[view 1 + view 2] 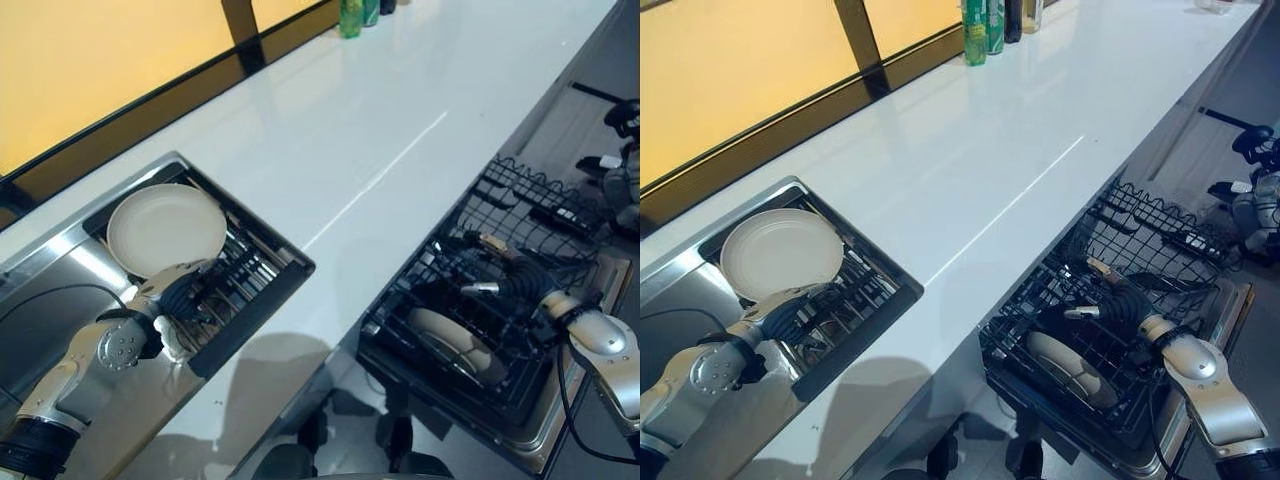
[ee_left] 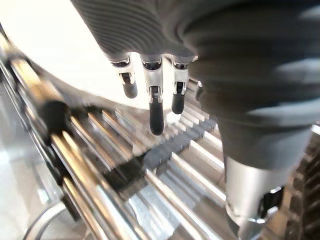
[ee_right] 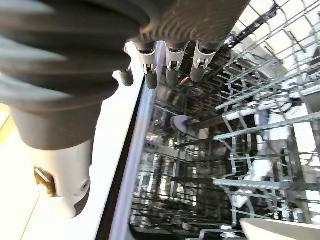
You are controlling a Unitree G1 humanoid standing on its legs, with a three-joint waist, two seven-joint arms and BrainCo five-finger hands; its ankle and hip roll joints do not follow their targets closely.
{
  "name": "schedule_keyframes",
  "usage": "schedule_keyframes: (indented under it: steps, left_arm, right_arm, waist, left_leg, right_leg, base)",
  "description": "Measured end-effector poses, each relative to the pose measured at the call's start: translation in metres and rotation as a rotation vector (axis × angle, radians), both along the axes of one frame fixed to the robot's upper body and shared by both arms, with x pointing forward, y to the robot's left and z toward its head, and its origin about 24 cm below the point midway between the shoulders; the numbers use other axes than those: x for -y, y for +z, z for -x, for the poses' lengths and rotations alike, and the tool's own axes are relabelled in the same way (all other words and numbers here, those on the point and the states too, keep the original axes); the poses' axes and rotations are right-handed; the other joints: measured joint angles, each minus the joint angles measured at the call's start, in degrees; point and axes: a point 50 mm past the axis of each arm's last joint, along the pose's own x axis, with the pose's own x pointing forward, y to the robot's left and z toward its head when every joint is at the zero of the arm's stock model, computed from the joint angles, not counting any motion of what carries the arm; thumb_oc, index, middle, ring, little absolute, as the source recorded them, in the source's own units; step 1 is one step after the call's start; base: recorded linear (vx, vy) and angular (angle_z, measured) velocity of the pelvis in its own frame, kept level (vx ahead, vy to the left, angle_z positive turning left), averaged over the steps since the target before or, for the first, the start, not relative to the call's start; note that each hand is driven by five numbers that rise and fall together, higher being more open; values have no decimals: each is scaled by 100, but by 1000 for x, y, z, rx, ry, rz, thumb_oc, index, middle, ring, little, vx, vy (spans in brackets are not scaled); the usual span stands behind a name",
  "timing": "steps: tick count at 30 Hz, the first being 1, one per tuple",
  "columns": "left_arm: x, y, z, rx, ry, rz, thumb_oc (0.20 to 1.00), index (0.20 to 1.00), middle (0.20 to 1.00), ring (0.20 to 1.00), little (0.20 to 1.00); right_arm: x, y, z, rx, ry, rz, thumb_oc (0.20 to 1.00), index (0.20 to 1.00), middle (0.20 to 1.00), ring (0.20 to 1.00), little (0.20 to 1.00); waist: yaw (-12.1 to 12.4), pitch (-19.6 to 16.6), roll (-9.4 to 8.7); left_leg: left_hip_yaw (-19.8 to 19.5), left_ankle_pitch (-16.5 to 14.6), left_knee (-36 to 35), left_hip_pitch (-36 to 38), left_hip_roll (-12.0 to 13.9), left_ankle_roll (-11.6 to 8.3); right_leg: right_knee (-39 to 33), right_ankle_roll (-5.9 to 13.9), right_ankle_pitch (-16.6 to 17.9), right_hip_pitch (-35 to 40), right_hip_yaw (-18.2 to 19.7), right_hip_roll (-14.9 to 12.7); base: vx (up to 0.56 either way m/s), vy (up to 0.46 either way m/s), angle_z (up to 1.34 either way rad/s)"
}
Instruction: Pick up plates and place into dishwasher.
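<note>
Left eye view: round glossy plate (image 1: 165,228), wire rack (image 1: 470,310).

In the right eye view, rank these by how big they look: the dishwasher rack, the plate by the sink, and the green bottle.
1. Dishwasher rack, clearly largest.
2. Plate on the sink's drying rack.
3. Green bottle, smallest, though it stands farthest from the camera and is cut off at the top.

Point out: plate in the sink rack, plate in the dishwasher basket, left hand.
plate in the sink rack (image 1: 165,228), left eye view, centre of its face.
plate in the dishwasher basket (image 1: 1065,366), right eye view, its upper face.
left hand (image 1: 178,290), left eye view, dark cover on its back.
</note>
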Motion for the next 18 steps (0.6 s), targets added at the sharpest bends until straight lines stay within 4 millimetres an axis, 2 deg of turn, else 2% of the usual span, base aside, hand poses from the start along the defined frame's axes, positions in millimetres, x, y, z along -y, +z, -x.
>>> schedule_keyframes:
  steps: [4,6,9,12,18]
  left_arm:
    - [15,29,9,96,-108,188,1000,1000,1000,1000,1000]
    - [26,31,17,65,-176,344,1000,1000,1000,1000,1000]
    - [36,26,25,-9,-241,487,1000,1000,1000,1000,1000]
    - [34,24,26,-2,-220,520,1000,1000,1000,1000,1000]
    - [1,27,30,174,-13,391,1000,1000,1000,1000,1000]
  right_arm:
    - [8,-5,8,-18,-33,-13,1000,1000,1000,1000,1000]
    - [9,-8,12,-26,-43,-31,1000,1000,1000,1000,1000]
    - [7,-9,15,-29,-35,-35,1000,1000,1000,1000,1000]
    - [8,-12,17,-48,-30,-34,1000,1000,1000,1000,1000]
    - [11,-21,26,-98,-39,-31,1000,1000,1000,1000,1000]
  waist:
    - [92,-10,-12]
    - [106,-31,-15]
    - [104,-63,-12]
    - [104,-191,-10]
    - [88,-486,-2]
  left_leg:
    - [-57,0,9,44,-9,0]
    - [-80,0,6,85,-19,0]
    - [-91,0,15,92,-17,0]
    - [-90,0,9,125,-16,0]
    - [-92,-6,-12,224,-6,-7]
  right_leg:
    - [1,0,-9,73,-54,-6]
    - [1,7,-30,134,-58,-13]
    - [1,7,-33,152,-57,-12]
    - [1,7,-34,184,-57,-11]
    - [1,8,-51,275,-57,-6]
  base:
    - [41,-14,7]
    - [35,-7,8]
    - [48,2,3]
    - [80,12,-1]
    - [46,13,0]
